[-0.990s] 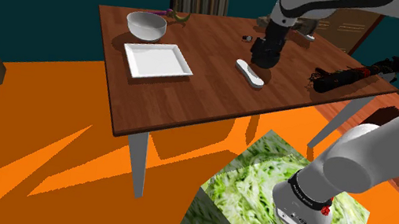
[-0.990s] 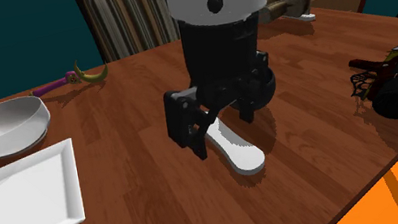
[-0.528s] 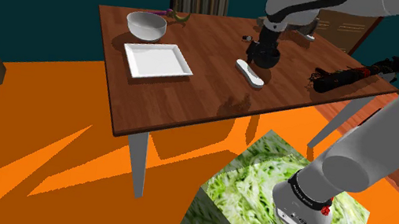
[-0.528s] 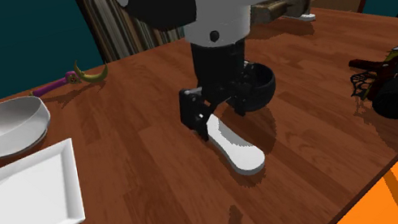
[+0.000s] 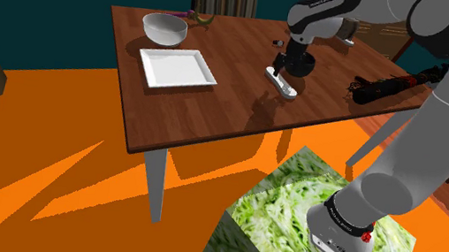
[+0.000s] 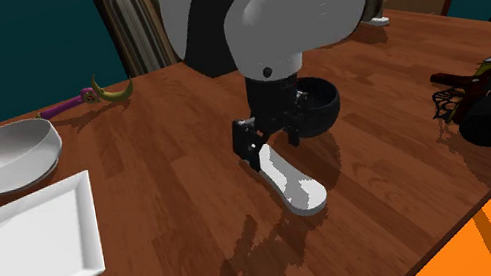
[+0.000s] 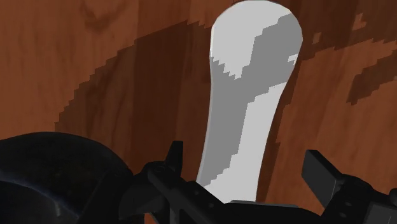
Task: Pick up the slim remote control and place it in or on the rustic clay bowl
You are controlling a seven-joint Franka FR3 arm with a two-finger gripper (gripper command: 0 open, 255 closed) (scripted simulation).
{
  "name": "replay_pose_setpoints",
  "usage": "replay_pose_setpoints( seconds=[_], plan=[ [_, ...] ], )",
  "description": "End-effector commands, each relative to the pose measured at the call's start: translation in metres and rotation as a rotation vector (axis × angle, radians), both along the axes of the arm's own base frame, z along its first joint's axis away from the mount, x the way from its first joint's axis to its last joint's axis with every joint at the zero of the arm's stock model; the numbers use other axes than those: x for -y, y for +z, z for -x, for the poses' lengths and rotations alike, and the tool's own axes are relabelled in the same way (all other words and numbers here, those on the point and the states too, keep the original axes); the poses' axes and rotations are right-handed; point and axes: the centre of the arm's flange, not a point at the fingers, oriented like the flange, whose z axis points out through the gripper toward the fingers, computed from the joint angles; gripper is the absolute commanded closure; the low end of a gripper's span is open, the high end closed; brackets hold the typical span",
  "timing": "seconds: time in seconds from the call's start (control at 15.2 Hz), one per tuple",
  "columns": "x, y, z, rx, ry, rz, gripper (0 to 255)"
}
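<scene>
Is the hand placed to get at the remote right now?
Probably yes: the hand sits over the remote, open fingers either side of one end, nothing between.

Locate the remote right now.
The remote lies flat near the middle of the table, right of the white tray in the shoulder view; the gripper hovers over its far end, jaws open either side.
</scene>
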Motion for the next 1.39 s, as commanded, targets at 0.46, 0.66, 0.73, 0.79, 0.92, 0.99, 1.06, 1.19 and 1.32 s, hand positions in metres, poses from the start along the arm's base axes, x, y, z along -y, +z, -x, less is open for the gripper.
replay_pose_setpoints(
  seconds=[0.46, 0.66, 0.73, 0.79, 0.92, 0.99, 1.06, 1.19, 1.32],
  plan=[
    [0.001, -0.032, -0.001, 0.0, 0.0, 0.0, 0],
    [0.001, -0.032, -0.001, 0.0, 0.0, 0.0, 0],
    [0.001, -0.032, -0.001, 0.0, 0.0, 0.0, 0],
    [0.001, -0.032, -0.001, 0.0, 0.0, 0.0, 255],
    [0.001, -0.032, -0.001, 0.0, 0.0, 0.0, 255],
    [0.001, -0.032, -0.001, 0.0, 0.0, 0.0, 255],
    [0.001, -0.032, -0.001, 0.0, 0.0, 0.0, 255],
    [0.001, -0.032, -0.001, 0.0, 0.0, 0.0, 255],
    [0.001, -0.032, -0.001, 0.0, 0.0, 0.0, 255]
  ],
)
